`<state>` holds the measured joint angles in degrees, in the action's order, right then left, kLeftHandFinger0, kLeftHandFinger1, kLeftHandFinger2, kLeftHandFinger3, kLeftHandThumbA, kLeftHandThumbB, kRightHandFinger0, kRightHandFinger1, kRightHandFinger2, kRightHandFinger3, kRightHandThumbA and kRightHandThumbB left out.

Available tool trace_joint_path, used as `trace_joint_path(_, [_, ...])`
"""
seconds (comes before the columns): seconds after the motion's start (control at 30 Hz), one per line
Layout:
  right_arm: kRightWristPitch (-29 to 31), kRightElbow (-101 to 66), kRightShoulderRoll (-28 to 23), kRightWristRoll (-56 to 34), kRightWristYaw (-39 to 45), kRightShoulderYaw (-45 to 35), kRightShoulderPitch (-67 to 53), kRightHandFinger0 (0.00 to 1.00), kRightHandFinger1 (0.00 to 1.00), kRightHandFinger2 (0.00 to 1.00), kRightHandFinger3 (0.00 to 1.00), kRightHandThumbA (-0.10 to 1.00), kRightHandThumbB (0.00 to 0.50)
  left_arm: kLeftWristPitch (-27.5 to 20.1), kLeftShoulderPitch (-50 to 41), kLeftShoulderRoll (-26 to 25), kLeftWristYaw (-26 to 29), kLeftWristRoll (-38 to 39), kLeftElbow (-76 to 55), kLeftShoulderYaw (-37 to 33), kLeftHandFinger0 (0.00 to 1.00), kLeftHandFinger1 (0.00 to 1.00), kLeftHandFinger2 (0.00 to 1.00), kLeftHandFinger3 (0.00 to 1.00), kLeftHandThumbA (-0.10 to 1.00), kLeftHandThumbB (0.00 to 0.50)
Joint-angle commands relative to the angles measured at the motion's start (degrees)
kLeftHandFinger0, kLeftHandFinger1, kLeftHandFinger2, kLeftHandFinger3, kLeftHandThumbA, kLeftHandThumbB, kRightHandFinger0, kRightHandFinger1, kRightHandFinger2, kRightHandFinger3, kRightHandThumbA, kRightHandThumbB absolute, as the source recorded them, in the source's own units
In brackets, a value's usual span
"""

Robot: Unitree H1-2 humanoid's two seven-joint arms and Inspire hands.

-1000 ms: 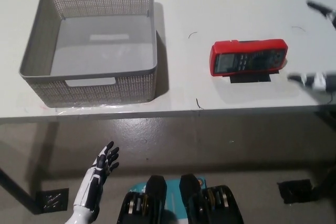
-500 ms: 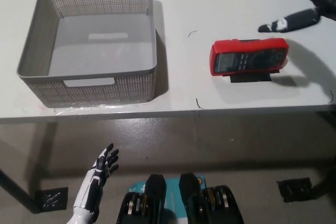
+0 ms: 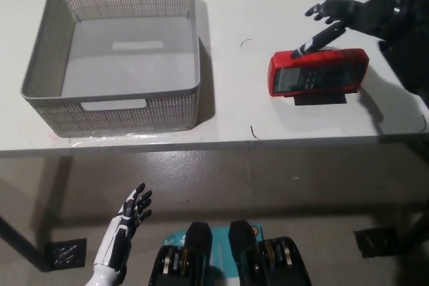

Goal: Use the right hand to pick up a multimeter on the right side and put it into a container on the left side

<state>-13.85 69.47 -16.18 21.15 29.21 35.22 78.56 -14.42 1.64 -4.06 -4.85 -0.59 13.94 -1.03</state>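
While our white left hand [image 3: 127, 222] rests idle at the lower left of the frame, below the desk edge with its fingers apart and holding nothing, the work lies further up; on the white desk [image 3: 234, 108] the red multimeter [image 3: 318, 72] sits flat at centre right, its long side running across the frame and its screen towards the left, with what looks like a dark strip showing just beneath its lower edge; well apart from it, at the upper left, stands the grey perforated container [image 3: 114, 51], seemingly with nothing in it. Our black right hand [image 3: 345, 18] comes in from the upper right of the frame, fingers spread and holding nothing, one fingertip reaching down to the meter's upper edge, though we cannot tell whether it touches. We judge the step in hand to be reaching for the meter; to do it well we should centre the palm over the meter's middle rather than its top edge, bring the fingers across the narrow width so they clamp both long sides, and close evenly; a one-sided press could slide it along the smooth desk.
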Motion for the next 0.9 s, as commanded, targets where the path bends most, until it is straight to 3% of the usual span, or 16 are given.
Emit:
trace_joint_path(0.0, [6.3, 5.4, 1.4, 4.2, 1.2, 1.9, 9.6, 1.0, 1.0, 1.0, 1.0, 1.0, 0.5, -3.1, 0.8, -0.1, -0.4, 0.3, -1.7, -0.4, 1.0, 1.0, 1.0, 1.0, 1.0, 0.488])
trace_joint_path(0.23, [10.1, 8.8, 2.4, 5.9, 1.7, 4.0, 9.6, 1.0, 1.0, 1.0, 1.0, 1.0, 0.5, -3.7, 0.9, -0.2, -0.2, -0.1, -1.1, -0.4, 1.0, 1.0, 1.0, 1.0, 1.0, 0.5])
trace_joint_path(0.4, [10.4, 10.4, 2.3, 6.8, 5.8, 4.3, 9.9, 1.0, 1.0, 1.0, 1.0, 0.91, 0.5, -2.5, 0.9, -0.3, -0.7, 0.1, -1.8, -0.6, 1.0, 1.0, 1.0, 1.0, 1.0, 0.5])
trace_joint_path(0.6, [11.0, 11.5, 2.0, 9.4, 11.1, 6.7, 11.2, 1.0, 1.0, 1.0, 1.0, 0.88, 0.5, -3.2, 1.2, -0.7, -0.6, 0.2, -1.4, -0.3, 1.0, 1.0, 1.0, 1.0, 1.0, 0.5])
trace_joint_path(0.87, [11.1, 11.4, 0.8, 11.4, 12.0, 8.0, 10.2, 1.0, 1.0, 1.0, 1.0, 0.85, 0.5, -2.7, 1.0, -0.4, -1.2, 1.0, -1.7, -0.4, 1.0, 1.0, 1.0, 1.0, 1.0, 0.5])
